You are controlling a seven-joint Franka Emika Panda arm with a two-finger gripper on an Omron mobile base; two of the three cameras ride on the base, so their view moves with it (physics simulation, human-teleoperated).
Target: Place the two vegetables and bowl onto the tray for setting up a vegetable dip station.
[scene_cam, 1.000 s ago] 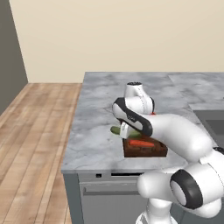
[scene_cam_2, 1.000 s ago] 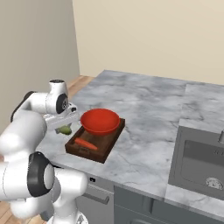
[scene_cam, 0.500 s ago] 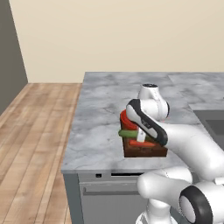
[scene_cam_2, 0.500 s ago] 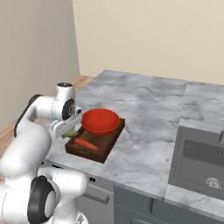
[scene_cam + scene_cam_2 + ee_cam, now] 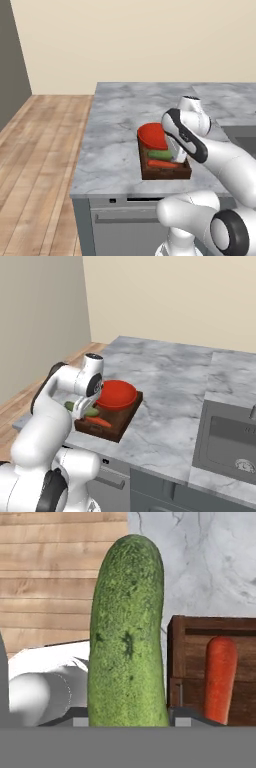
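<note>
The tray (image 5: pixel 165 170) sits on the counter (image 5: pixel 115 145) near its front edge. In it, the bowl (image 5: pixel 152 136) takes the far end and the carrot (image 5: pixel 161 163) the near end (cucumber (image 5: pixel 159 155) held up in front of the tray).

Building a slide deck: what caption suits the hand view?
Gripper holding a green cucumber beside the wooden tray, where a carrot lies.
</note>
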